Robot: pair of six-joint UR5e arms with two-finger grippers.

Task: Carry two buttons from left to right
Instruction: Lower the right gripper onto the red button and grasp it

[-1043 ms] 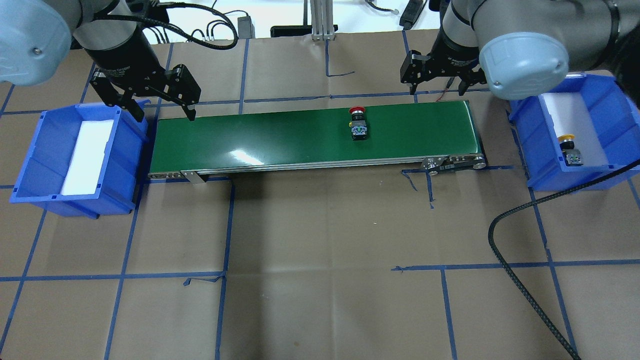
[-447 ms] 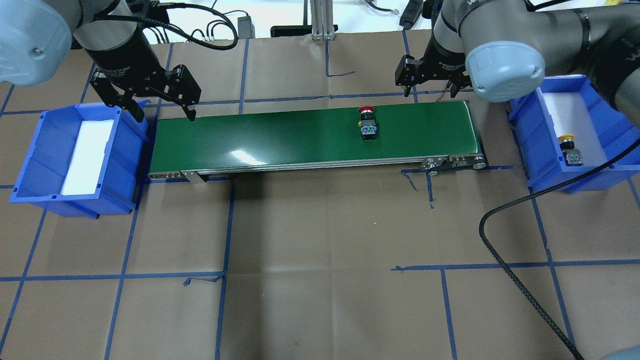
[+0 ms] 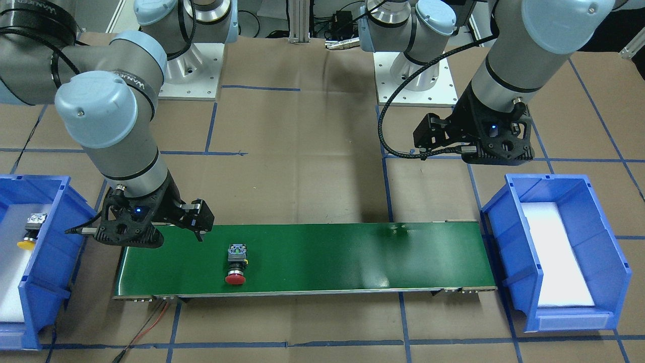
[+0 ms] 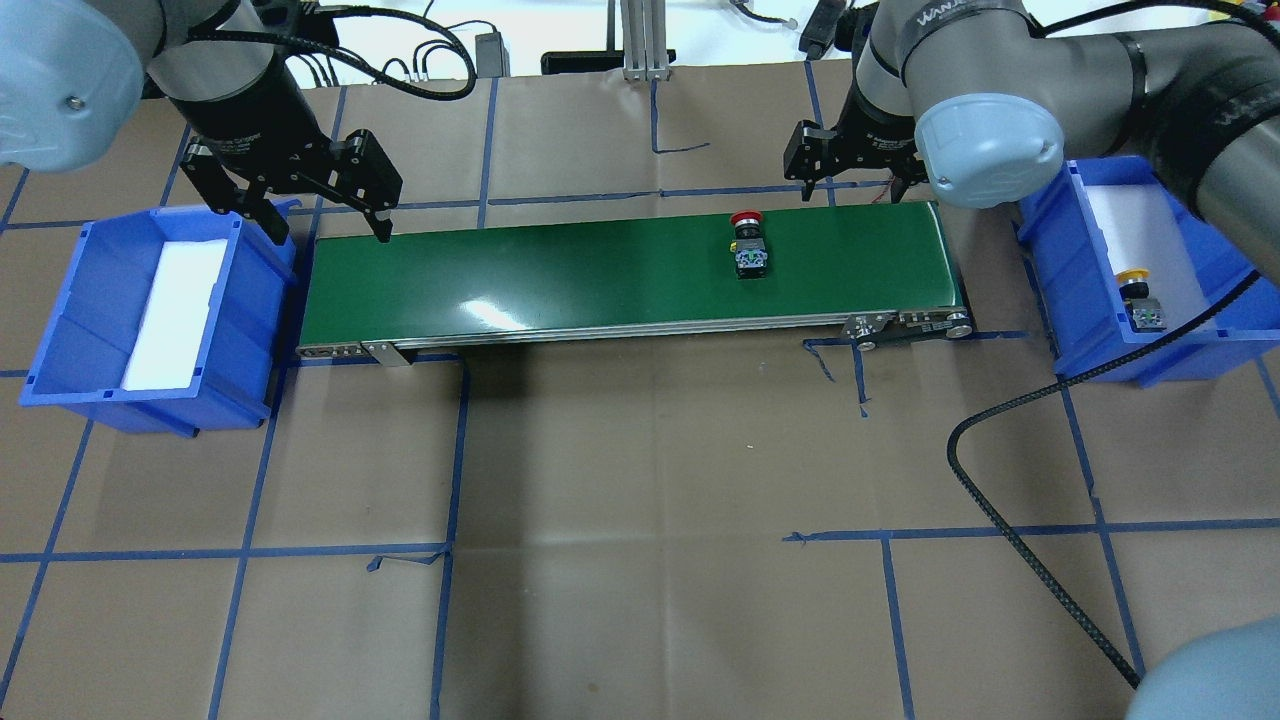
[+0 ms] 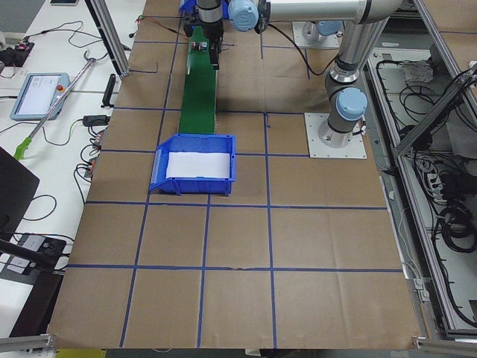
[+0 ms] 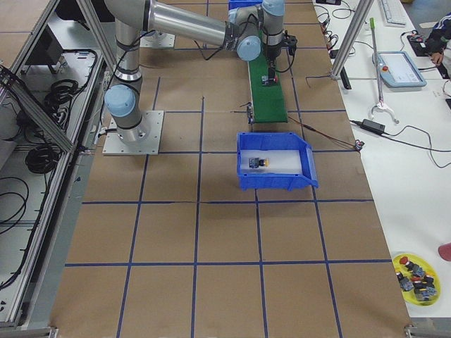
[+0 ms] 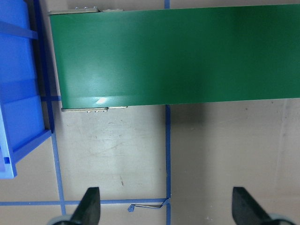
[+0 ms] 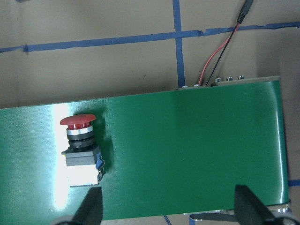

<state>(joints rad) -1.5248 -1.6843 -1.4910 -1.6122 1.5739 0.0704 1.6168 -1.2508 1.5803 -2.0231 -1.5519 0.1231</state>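
Table (image 4: 640,620) covered brown paper, blue tape grid (image 4: 250,550); white bench (image 6: 402,190) along operator side.

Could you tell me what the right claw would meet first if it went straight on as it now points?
Most likely the green conveyor belt near its end: the open right claw points down at it, the red button lying off to one side. Depth is unclear, so maybe the belt's edge.

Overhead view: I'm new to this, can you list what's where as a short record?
Red button: lying on its side on the green belt, toward its right end
Yellow button: in the right blue bin
Left blue bin: only a white pad
Left pincer: open, empty, by the belt's left end
Right pincer: open, empty, near the belt's right end
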